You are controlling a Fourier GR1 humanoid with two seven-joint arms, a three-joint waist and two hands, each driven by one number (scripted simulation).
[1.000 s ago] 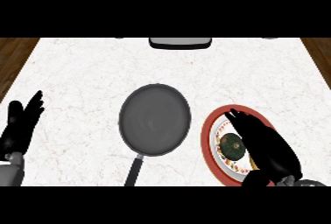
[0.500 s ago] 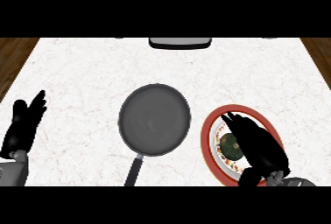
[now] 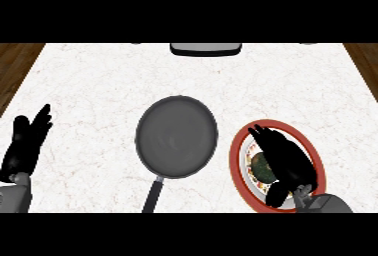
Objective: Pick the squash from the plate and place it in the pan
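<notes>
Squash — a small, dark green, rounded vegetable with a mottled yellowish patch (image 3: 260,167) — lies on the round white plate with a red rim (image 3: 244,150), which sits just to the right of the dark grey round frying pan (image 3: 177,137) on the white marbled counter (image 3: 103,80). Only the squash's left part shows; the rest is hidden under the black right hand (image 3: 284,160).

Step in hand: the pick, at its approach or closing stage. The right hand lies over the plate and over the squash, fingers extended toward the plate's far rim and thumb low at the near rim. The view does not settle whether those fingers are curling round the squash or simply held above it, and contact cannot be confirmed either.

Next move, as judged: close on the squash, lift it clear of the plate's rim, carry it left to the pan and set it down inside the pan's wall. The pan holds nothing, so the placing is not yet done.

Orientation: the visible part looks slightly taller than wide, but only because the hand hides the right part; the squash is about round, with no clear long axis to set against the pan's long grey handle (image 3: 153,192), which points toward the robot. Which end is the stem cannot be told.

The black left hand (image 3: 26,145) rests well to the pan's left, near the counter's edge, fingers straight and up.
</notes>
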